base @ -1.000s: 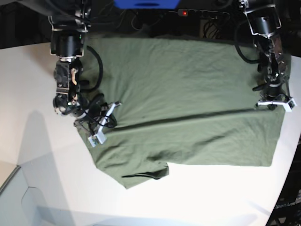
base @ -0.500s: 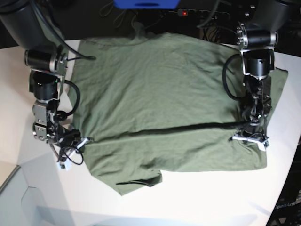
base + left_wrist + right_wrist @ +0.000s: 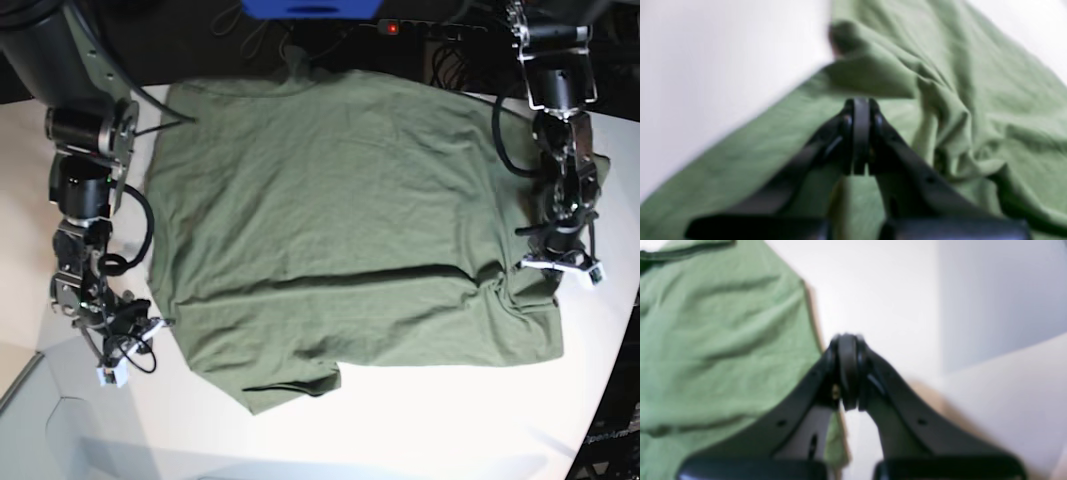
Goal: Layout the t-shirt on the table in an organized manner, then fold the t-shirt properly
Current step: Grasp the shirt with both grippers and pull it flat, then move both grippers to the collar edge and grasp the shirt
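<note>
Since half a second ago the left end effector [image 3: 560, 264] has pulled up toward 2 o'clock in the base view, and the long straight crease across the t-shirt [image 3: 340, 220] has slackened into a shorter sag with a bunch of cloth at 4 o'clock; the right end effector [image 3: 128, 350] moved out toward 8 o'clock.

Left end effector: jaws together; the wrist view shows green cloth all round the tips, too blurred to tell if a fold is pinched. It sits over the shirt's edge at 3 o'clock.

Right end effector: jaws together, over bare worktop [image 3: 420, 420] just off the shirt's edge at 8 o'clock; no cloth between the tips in its wrist view.

T-shirt: spread flat over most of the worktop, top edge running off at 12 o'clock into the dark area, one sleeve sticking out at 6 o'clock, wrinkles bunched beside the left end effector.

Step in hand, my read: still laying out.
- Flatten the 4 o'clock bunch first, pulling outward toward 3–4 o'clock, low and slow.
- Keep pulls symmetric or the body skews.
- Bring the 12 o'clock edge fully onto the worktop before folding.
- Regrip at hems or corners, single layer.
</note>
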